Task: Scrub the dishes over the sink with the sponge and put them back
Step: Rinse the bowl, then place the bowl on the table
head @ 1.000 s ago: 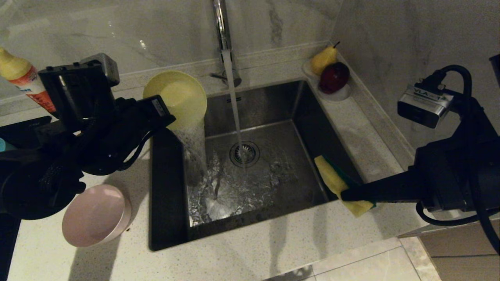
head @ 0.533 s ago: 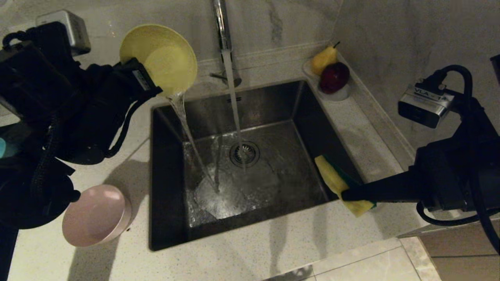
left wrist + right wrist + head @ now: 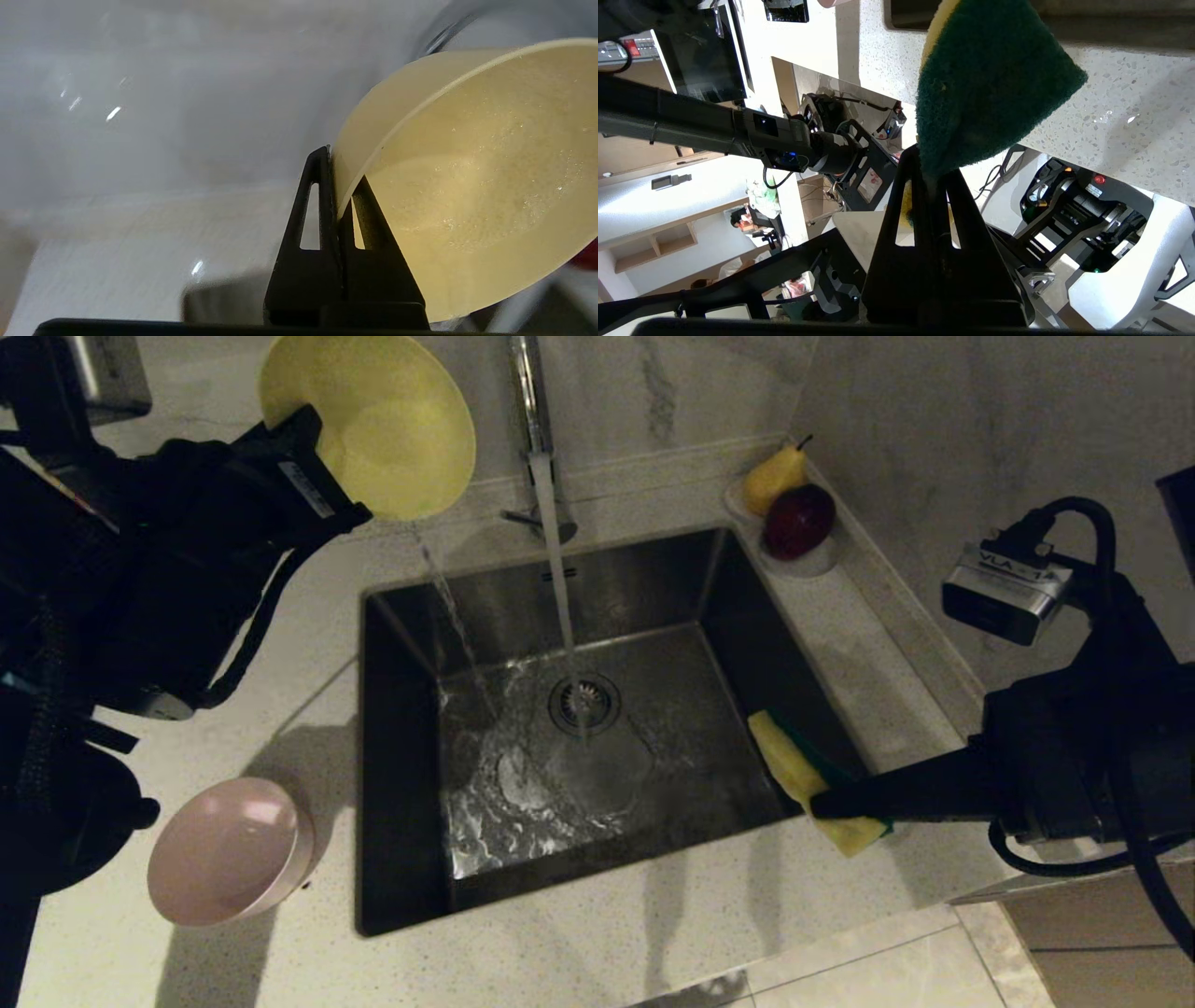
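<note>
Rising toward the upper left of the head view, the left gripper [image 3: 313,476] is pinching the rim of the yellow bowl [image 3: 373,425] between pressed-together jaws and has tipped it further than a second ago, so the heavy pour has thinned to a trickle falling into the sink [image 3: 579,728]; I judge the rinse nearly done and the bowl ready to go back. The pink bowl [image 3: 229,849] is resting on the worktop [image 3: 653,933] at lower left. At lower right, the right gripper [image 3: 826,803] is staying put, clamping the sponge [image 3: 803,775] over the sink's right edge.
</note>
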Controlling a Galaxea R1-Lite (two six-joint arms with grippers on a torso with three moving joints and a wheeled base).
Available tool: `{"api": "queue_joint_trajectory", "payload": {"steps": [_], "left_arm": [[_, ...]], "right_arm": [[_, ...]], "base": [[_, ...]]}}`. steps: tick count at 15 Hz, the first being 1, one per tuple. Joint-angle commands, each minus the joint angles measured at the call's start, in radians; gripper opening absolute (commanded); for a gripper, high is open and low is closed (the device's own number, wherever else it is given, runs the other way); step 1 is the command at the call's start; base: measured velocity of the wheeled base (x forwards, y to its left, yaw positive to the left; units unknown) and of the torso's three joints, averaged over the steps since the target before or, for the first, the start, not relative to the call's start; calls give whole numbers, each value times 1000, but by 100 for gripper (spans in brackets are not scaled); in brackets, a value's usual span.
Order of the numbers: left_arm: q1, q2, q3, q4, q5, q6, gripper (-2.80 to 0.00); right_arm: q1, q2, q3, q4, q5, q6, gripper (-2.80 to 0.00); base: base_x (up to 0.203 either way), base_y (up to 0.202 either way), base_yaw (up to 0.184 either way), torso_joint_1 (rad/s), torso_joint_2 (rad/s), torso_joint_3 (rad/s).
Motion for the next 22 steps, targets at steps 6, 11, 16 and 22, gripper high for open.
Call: {"api": "queue_joint_trajectory", "payload": {"steps": [6,11,16,22], "left_arm": [[0,-30,52,-68,-40,71,-280],[0,-51,45,102,21,4,-280],[9,-163,-167,1074,77,-353,-280],[211,-193,-504,1678,17,-683,-280]], "right_arm": [[0,-7,1,3,3,3,-280],[0,-38,20,4,5,6,-280],[-2,-74,65,4,4,11,-280],[-4,-98,91,7,0,15,-280]], "base": [[0,0,0,0,0,0],[0,0,0,0,0,0],[0,0,0,0,0,0],[0,0,0,0,0,0]]}}
